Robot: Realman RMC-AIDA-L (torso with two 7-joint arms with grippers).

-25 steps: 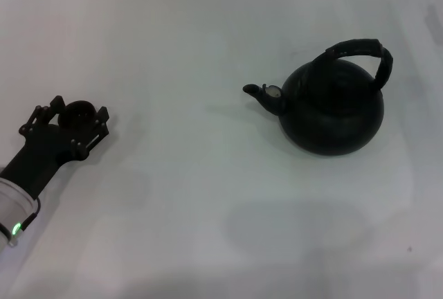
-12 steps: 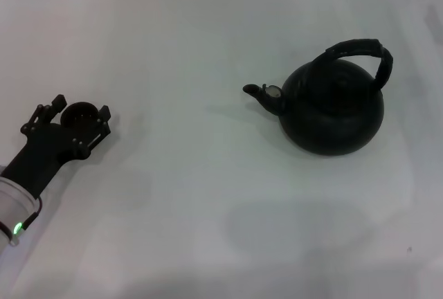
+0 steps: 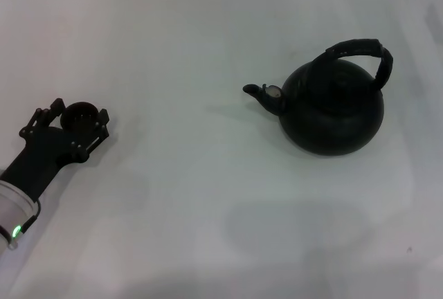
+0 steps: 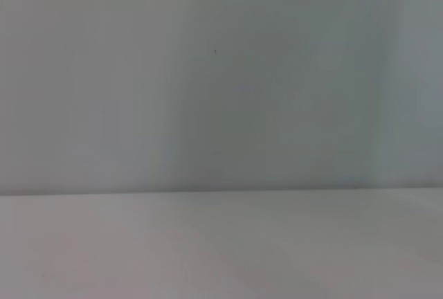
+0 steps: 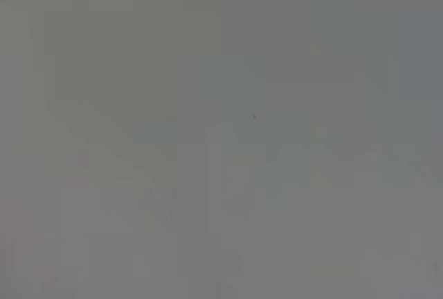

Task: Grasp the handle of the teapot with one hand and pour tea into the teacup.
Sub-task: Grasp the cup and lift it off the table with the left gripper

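The teacup [image 3: 81,113] sits right between the two fingers [image 3: 43,118] of the left gripper [image 3: 73,120], at their tips. One finger stands on each side of the little dark cup, spread wide. They are very close to its rim, but it is too hard to see if they touch it.

The teapot [image 3: 332,109] stands far off from those fingers, across the white table [image 3: 173,195], on the robot's right side. Its short spout [image 3: 261,94] points back toward the cup and the gripper. The handle [image 3: 360,55] arches over the top of the pot — nothing is near it.

Between the cup and the pot lies a wide stretch of bare table. The table's far edge is well beyond both.

The right gripper does not show in any view.
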